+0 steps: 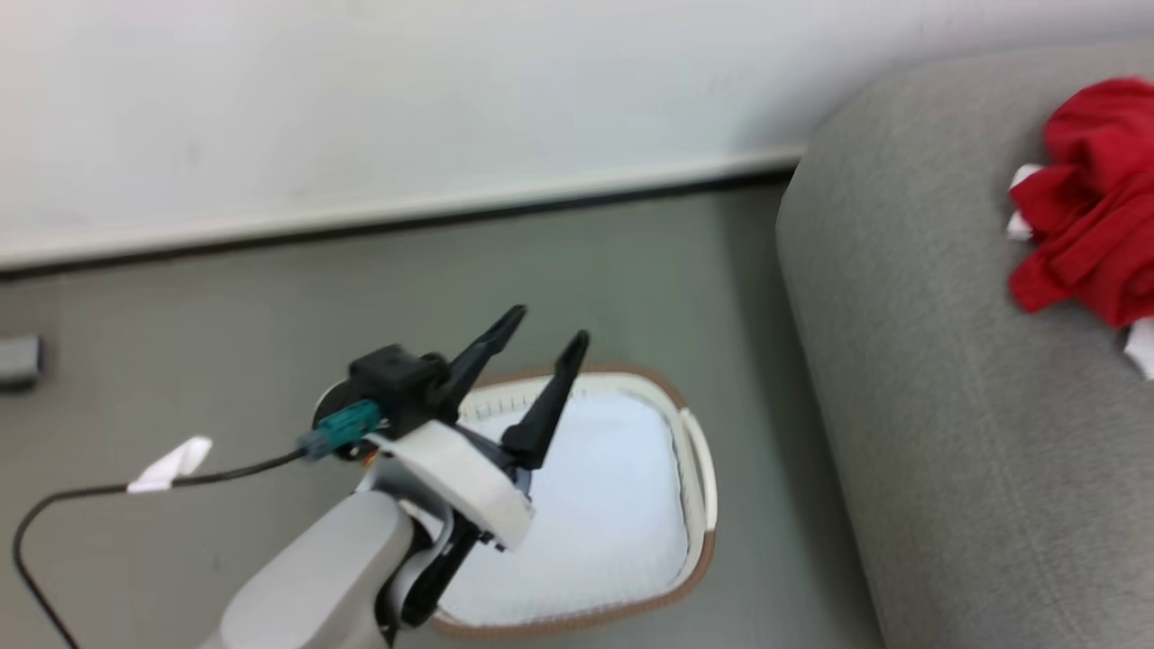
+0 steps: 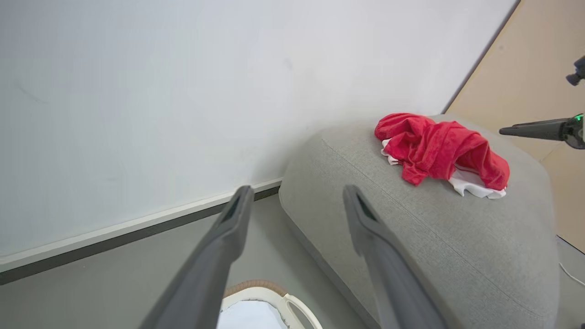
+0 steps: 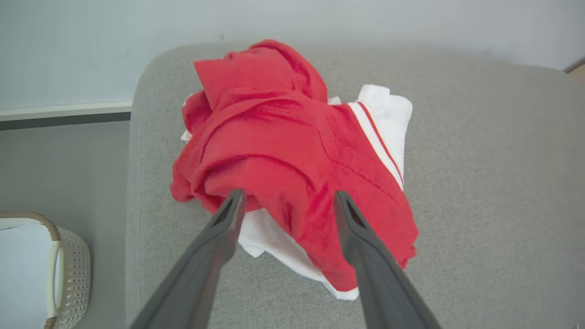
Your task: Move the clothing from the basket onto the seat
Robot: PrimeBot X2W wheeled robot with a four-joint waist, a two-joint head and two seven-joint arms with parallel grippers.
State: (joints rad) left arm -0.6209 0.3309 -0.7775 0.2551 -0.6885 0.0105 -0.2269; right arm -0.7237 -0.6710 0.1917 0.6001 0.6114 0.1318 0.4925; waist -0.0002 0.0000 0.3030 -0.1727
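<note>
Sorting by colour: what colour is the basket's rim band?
Brown; the rim band shows best in head view.

1. The red clothing [image 3: 292,151], trimmed in white, is lying in a crumpled heap on the seat [image 1: 947,406], with a white piece peeking out underneath.
2. The grey seat is bearing the heap near its rounded end.
3. The white, brown-rimmed basket [image 1: 696,469] is sitting upright just beside the seat.

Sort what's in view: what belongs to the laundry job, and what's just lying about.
Belongs to the job:
- red and white clothing, heaped on the grey seat
- white basket on the floor beside it

Just lying about:
- pale pad inside the basket
- small grey block on the floor
</note>
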